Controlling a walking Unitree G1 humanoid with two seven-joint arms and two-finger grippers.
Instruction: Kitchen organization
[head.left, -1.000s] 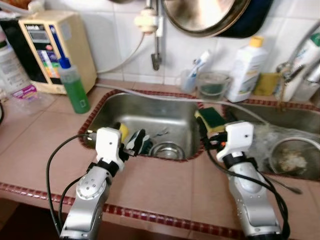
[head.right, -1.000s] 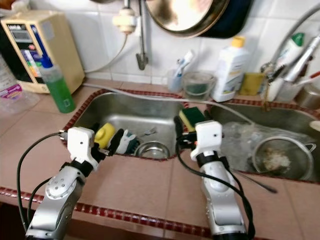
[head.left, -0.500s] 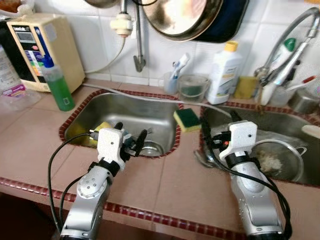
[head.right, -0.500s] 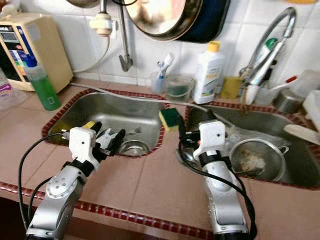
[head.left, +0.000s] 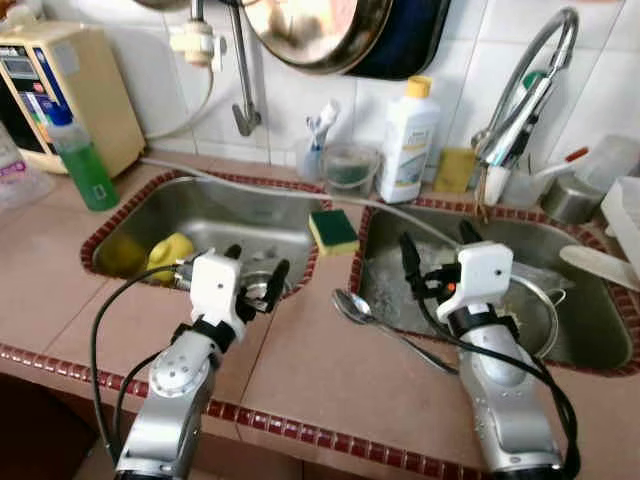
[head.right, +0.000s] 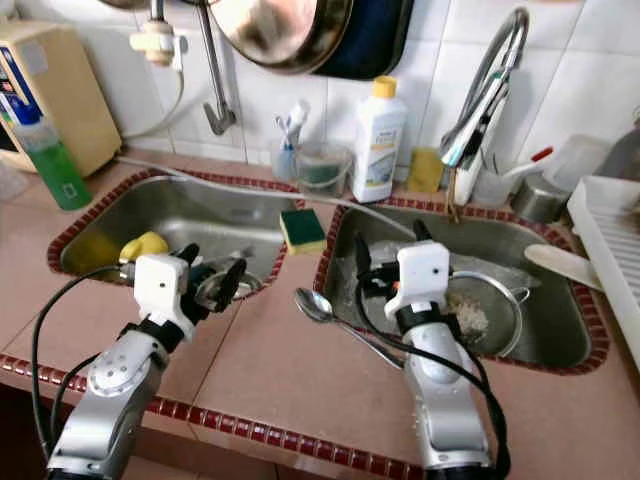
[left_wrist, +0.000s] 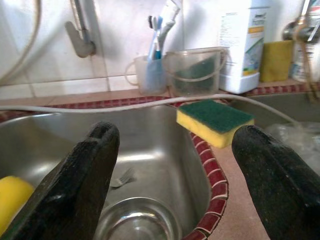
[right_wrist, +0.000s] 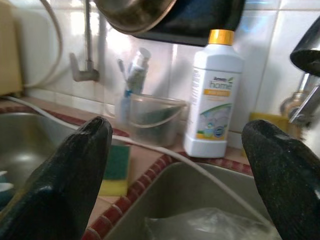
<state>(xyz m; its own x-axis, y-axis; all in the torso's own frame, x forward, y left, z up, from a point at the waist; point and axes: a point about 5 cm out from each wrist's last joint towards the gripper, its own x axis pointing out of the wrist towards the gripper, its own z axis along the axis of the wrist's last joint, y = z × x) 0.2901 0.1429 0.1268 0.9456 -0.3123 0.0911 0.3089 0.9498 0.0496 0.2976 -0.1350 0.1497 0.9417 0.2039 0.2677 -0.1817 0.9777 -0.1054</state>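
Fingers spread wide on left gripper (head.left: 252, 272) and right gripper (head.left: 436, 248). Now shifted rightward: spoon (head.left: 352, 307) clearly visible between sinks; both arms reaching forward over sink rims.

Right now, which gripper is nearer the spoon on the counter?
Right. The right gripper hangs over the right sink just beyond the spoon; the left gripper sits over the left sink's near edge, further off across the divider.

Silver arms, white wrists, black cables
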